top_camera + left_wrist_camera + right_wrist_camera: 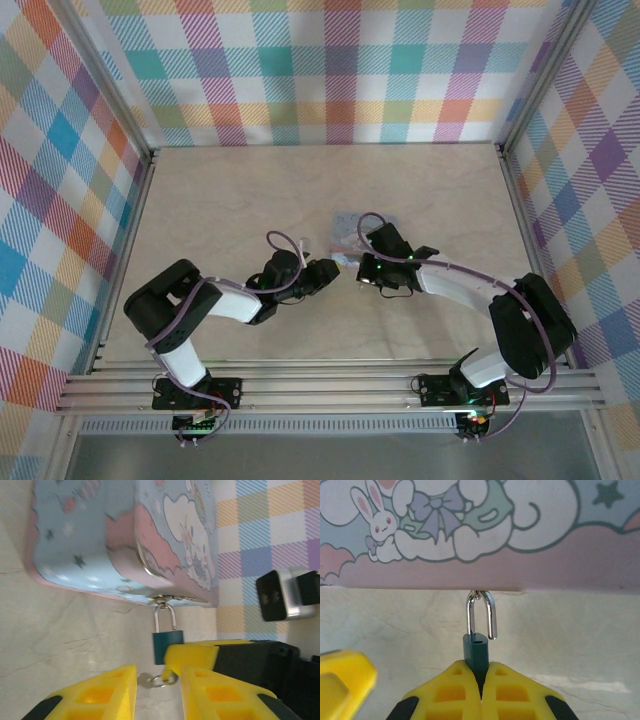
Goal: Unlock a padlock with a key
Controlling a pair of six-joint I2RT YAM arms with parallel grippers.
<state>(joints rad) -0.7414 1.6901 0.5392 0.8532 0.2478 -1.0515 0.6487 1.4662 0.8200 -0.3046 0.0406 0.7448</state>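
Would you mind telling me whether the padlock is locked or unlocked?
Unlocked: on the padlock, one leg of the shackle stands clear of the body, the empty hole showing, in the right wrist view.

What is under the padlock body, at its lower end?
The key and its ring show just below the padlock. The right end effector, shut on the padlock body, covers its lower end, so the keyhole and any inserted blade are hidden.

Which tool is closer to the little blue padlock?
Right. The right tool is shut on the padlock body. The left tool sits just beside it, fingers apart with the key between them, not touching the padlock.
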